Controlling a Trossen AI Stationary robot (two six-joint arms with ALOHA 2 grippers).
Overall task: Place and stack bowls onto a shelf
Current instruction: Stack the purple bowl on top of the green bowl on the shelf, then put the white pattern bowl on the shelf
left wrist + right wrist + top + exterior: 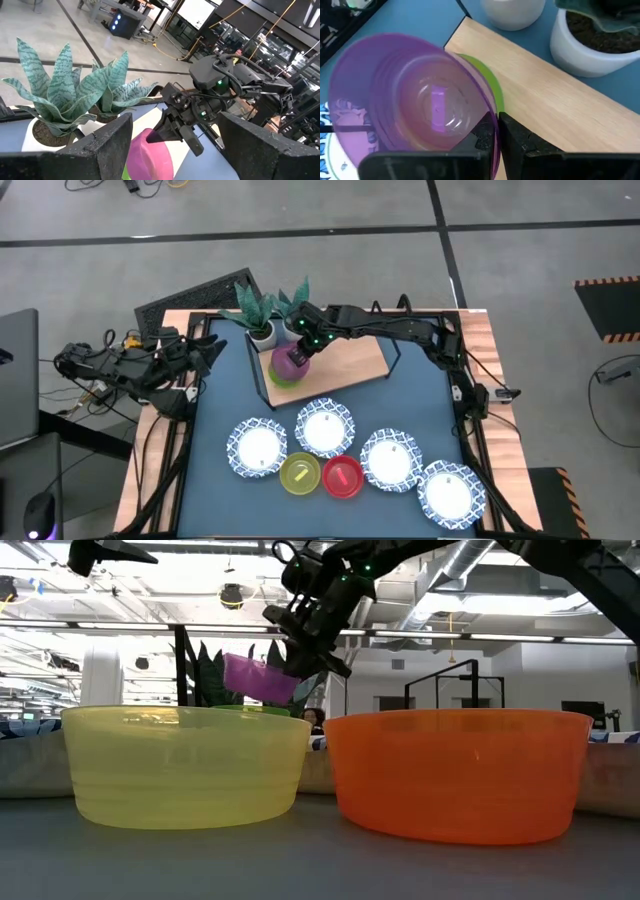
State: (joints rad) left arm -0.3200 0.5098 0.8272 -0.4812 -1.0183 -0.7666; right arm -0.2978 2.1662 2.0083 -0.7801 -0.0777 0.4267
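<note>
A purple bowl (291,360) sits above a green bowl (281,377) on the light wooden shelf (350,357); yellow bowl (299,474), red bowl (342,477), blue-rimmed white bowls (325,427), blue table (225,395).

Shelf (350,358): rear of table, two plant pots (262,332) at its left end; six bowls (324,427) lie in front.

Plant pots: two small white pots (262,332) (291,328) with green striped-leaf plants, side by side at the far edge of the worktop.
Worktop: blue surface (430,400) on a wooden base.
Laptop: grey laptop (18,378), beyond the worktop's left side.
</note>
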